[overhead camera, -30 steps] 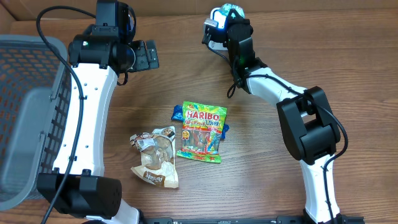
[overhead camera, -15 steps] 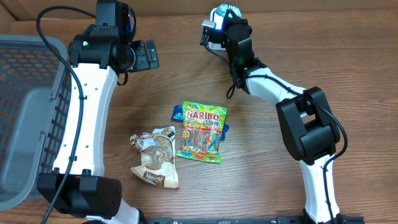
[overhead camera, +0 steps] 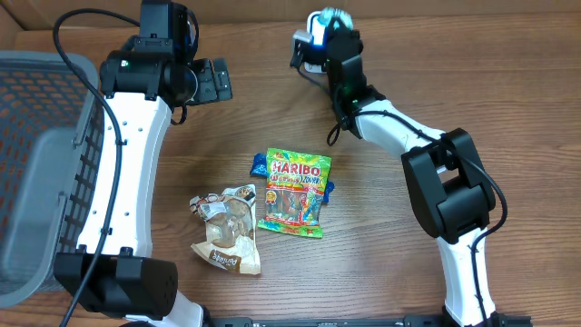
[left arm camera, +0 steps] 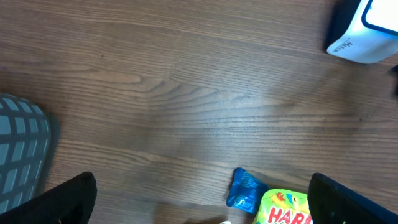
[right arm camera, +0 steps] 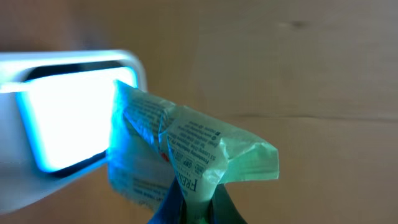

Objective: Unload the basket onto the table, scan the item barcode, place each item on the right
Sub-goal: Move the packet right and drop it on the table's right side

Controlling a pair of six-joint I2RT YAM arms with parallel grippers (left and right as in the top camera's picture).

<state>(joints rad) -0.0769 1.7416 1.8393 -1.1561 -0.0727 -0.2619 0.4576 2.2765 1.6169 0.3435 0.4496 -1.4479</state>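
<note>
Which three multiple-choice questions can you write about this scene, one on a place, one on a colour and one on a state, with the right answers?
1. Where is the basket?
A. beside the right arm
B. beside the left arm
C. between the two arms

2. What colour is the packet in the right gripper?
A. green
B. red
C. black

3. How is the left gripper?
A. shut, empty
B. shut on a bottle
C. open, holding nothing

Answers:
1 B, the overhead view shows the basket at the left arm's side.
2 A, the right wrist view shows a green wrapper.
3 C, its fingers stand far apart with nothing between them.
</note>
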